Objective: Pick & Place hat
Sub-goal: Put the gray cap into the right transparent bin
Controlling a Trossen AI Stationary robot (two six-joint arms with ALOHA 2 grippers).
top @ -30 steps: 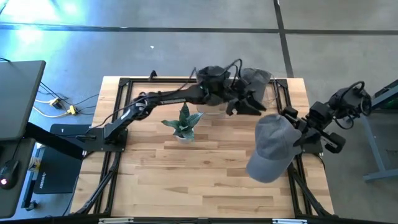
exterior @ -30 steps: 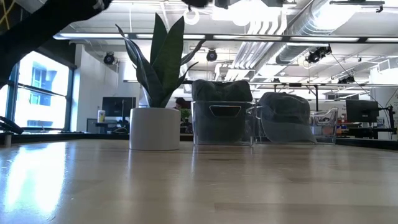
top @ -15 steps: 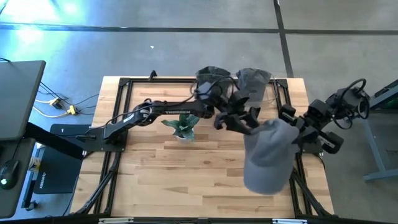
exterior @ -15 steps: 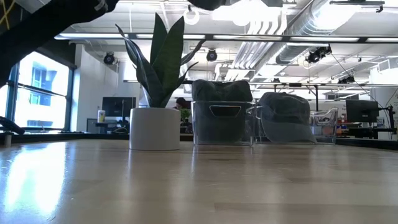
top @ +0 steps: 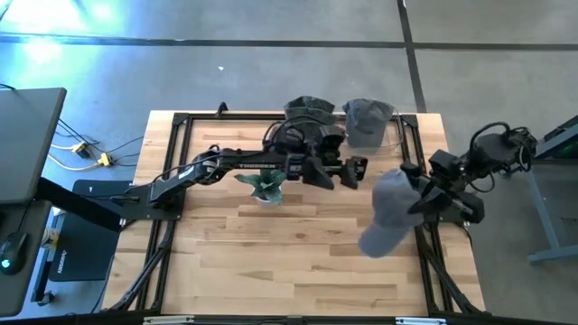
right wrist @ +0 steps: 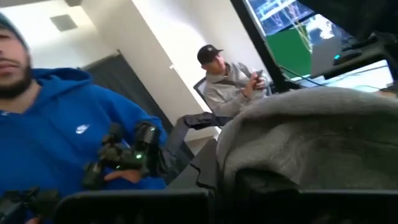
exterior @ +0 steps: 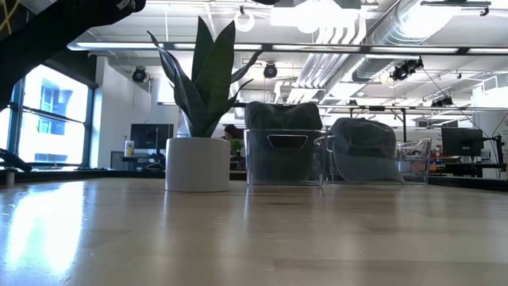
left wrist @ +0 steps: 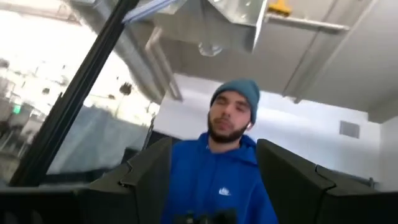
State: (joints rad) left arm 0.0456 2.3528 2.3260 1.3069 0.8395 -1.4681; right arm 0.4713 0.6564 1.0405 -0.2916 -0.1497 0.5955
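High view, left to right: the left arm is reaching from the frame's left across the wooden table (top: 226, 253) toward centre, passing over a potted snake plant (top: 265, 183). The left gripper (top: 354, 170) is hanging at centre frame with its jaws standing apart and nothing between them. Just above it, at the table's upper edge, two clear bins are sitting side by side: one is holding a dark hat (top: 307, 110), the other a grey hat (top: 366, 117).

Right of centre, a grey cap (top: 388, 212) is hanging in the air over the table's right side. Its long axis is running diagonally, from upper right down to lower left, with the lower end pointing toward the frame's lower left. The right gripper (top: 423, 192) is clamping shut on the cap's upper right edge, so the cap is trailing away from the jaws down and to the left.

In the right wrist view the grey cloth is filling the lower right, draped over the jaws, while a person in a blue hoodie (right wrist: 68, 143) is standing at left.
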